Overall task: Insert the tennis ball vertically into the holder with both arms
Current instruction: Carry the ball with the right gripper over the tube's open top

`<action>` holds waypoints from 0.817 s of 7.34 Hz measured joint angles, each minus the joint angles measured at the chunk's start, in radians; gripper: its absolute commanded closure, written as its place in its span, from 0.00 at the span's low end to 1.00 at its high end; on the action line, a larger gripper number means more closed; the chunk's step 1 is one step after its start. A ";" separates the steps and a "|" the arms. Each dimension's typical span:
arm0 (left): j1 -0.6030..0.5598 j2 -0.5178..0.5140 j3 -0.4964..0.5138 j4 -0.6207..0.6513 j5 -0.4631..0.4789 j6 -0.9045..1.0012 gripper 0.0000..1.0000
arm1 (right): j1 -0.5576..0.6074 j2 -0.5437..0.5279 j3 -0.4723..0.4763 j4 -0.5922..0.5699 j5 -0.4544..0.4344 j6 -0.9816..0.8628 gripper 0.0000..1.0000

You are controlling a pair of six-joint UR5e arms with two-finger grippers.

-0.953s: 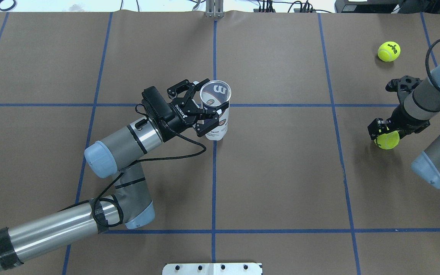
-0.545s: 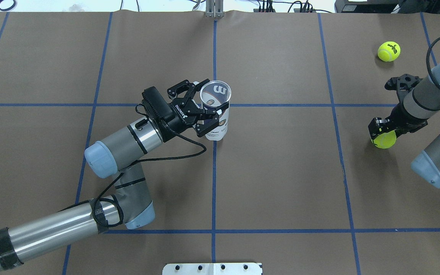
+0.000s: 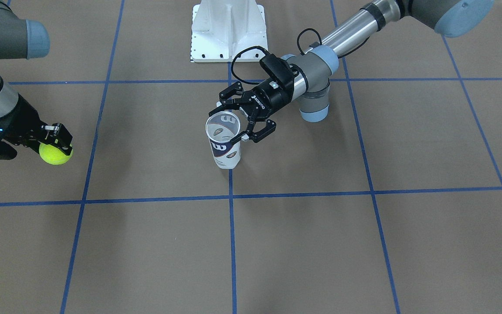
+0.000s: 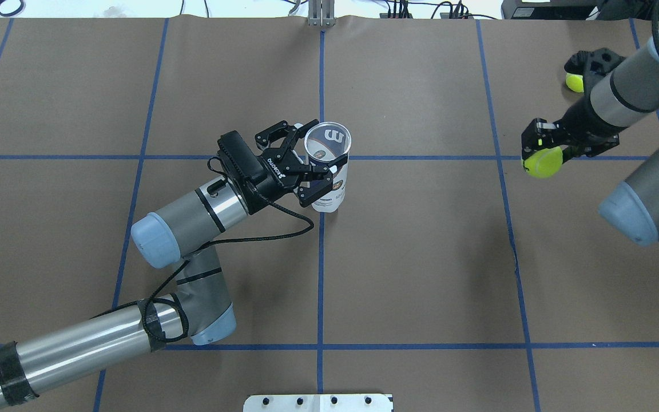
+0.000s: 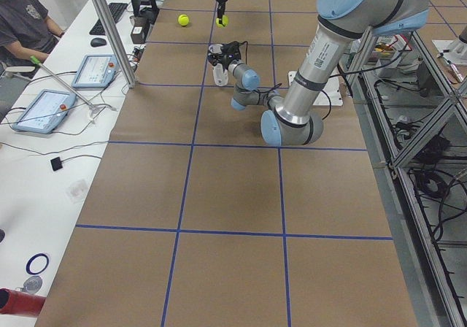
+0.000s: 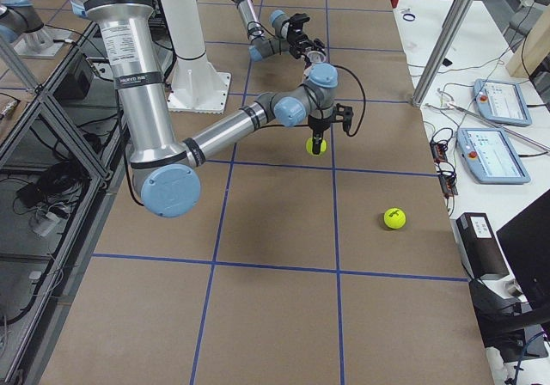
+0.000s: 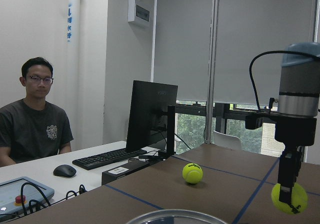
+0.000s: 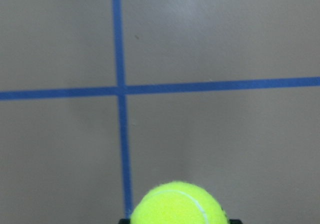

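Brown paper over the whole bench (image 4: 421, 257), blue tape grid on it, and that's my view from here. The holder (image 4: 334, 191) stands upright with its open mouth up, right on the centre tape line next to a grid crossing, out in front of the white pedestal base (image 3: 229, 30).

The left gripper (image 4: 317, 155) comes in sideways, level with the top of the tube. One finger sits on each side just under the rim, so as far as I can see it's clamped on the holder. The W logo shows through the clear wall from above.

Over on the robot's right side, the right gripper (image 4: 540, 150) points straight down with its fingers closed on a tennis ball (image 4: 544, 164). In the left wrist cam the ball hangs at the bottom of the fingers, and it looks clear of the paper. It's well apart from the holder, roughly one grid square off to the side.

A second ball (image 6: 394, 219) sits loose on the bench farther out toward the right end, touching nothing. The overhead view only shows a sliver of it behind the right arm.

The left wrist cam also catches an operator (image 7: 37, 119) sitting at a desk with a monitor (image 7: 150, 115) and a keyboard.
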 measured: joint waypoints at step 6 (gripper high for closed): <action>0.019 0.011 0.007 -0.068 0.043 0.014 0.18 | -0.058 0.366 0.004 -0.129 0.000 0.442 1.00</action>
